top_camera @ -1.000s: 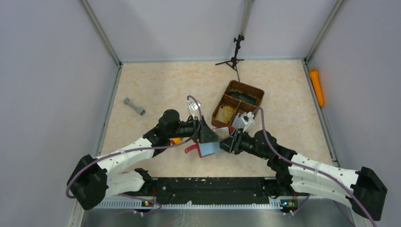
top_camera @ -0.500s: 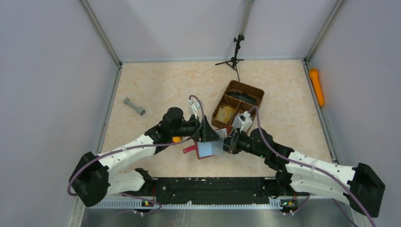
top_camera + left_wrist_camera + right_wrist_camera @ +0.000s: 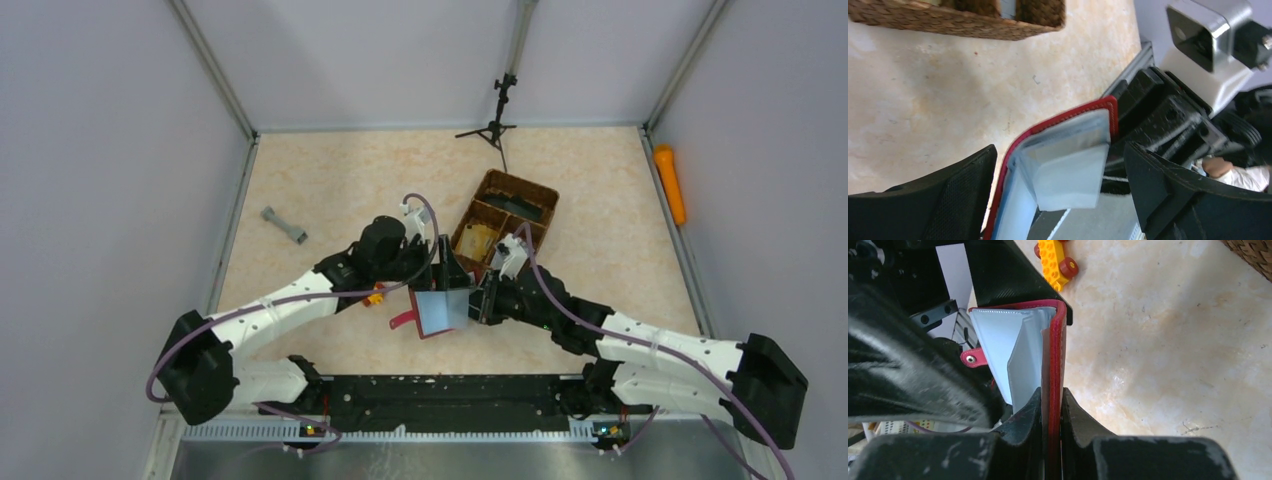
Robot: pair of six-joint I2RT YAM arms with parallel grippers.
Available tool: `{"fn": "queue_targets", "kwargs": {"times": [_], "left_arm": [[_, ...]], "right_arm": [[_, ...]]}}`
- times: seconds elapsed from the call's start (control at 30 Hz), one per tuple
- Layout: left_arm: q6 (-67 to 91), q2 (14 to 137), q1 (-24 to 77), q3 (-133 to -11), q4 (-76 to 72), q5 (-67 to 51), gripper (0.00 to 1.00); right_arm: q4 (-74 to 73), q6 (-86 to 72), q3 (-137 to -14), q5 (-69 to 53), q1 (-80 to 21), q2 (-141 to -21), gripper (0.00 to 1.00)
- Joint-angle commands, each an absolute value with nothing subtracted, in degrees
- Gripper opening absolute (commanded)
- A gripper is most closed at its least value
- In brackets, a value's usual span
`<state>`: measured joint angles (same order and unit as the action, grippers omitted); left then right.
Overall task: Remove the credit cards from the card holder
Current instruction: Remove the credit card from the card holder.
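One card holder [image 3: 437, 312] is held up well above the tabletop [image 3: 330, 180], near the middle and toward the near edge. It is dark red outside and pale blue-grey inside, and it hangs open like a book. The right gripper [image 3: 1050, 392] has its jaws pinched tight on the red cover's edge, with one finger on each face. The left gripper [image 3: 1060, 150] reaches in from the near-left side. Its jaws are spread wide, one either side of the holder's lining, and are not closed on anything.

I count two card-like pieces, though the view is too poor to be sure either is a credit card. One is a pale grey piece [image 3: 1068, 175] tucked in the holder's pocket. The other is a tan-gold piece [image 3: 480, 240] in the near-left compartment of the one brown wicker basket [image 3: 548, 192], which sits just beyond the grippers.

One yellow toy block [image 3: 1055, 260] with red wheels lies on the tabletop just left of the holder. One grey dumbbell-shaped part [image 3: 284, 225] lies well off to the left. One orange cylinder [image 3: 669, 184] rests along the right wall, and one small black tripod [image 3: 497, 120] stands at the far edge.
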<state>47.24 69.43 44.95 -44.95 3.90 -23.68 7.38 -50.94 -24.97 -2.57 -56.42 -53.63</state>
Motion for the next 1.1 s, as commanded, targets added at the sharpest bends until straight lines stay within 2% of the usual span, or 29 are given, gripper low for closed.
{"fn": "queue_targets", "kwargs": {"times": [0.0, 0.07, 0.27, 0.33, 0.53, 0.6, 0.73, 1.07], "left_arm": [[47.91, 72.21, 45.51, -48.47, 6.21, -19.62, 0.99], [47.75, 73.24, 45.68, -49.69, 7.59, -18.48, 0.98], [46.05, 74.45, 45.88, -51.41, 12.59, -15.22, 0.74], [45.24, 73.84, 45.89, -51.59, 14.84, -14.41, 0.7], [42.41, 70.89, 45.82, -50.06, 18.39, -13.85, 0.73], [41.49, 70.8, 45.84, -49.36, 18.39, -14.98, 0.64], [41.0, 71.48, 45.54, -47.84, 18.41, -15.77, 0.57], [39.69, 64.26, 43.52, -48.25, 28.6, -4.52, 0.6]], "right_arm": [[7.66, -48.63, -28.73, -0.81, -57.73, -54.52, 0.0], [7.43, -48.38, -28.8, -0.56, -57.78, -54.56, 0.0], [5.11, -47.86, -28.76, 2.3, -57.82, -52.71, 0.0], [3.8, -47.94, -28.51, 4.4, -57.76, -51.8, 0.0], [0.18, -49.38, -28.05, 9.55, -57.82, -49.17, 0.0], [0.18, -49.67, -27.56, 9.13, -57.8, -47.95, 0.0], [0.22, -50.19, -26.8, 8.62, -57.75, -44.32, 0.0], [-5.56, -47.71, -27.2, 11.88, -57.75, -43.97, 0.0]]}}
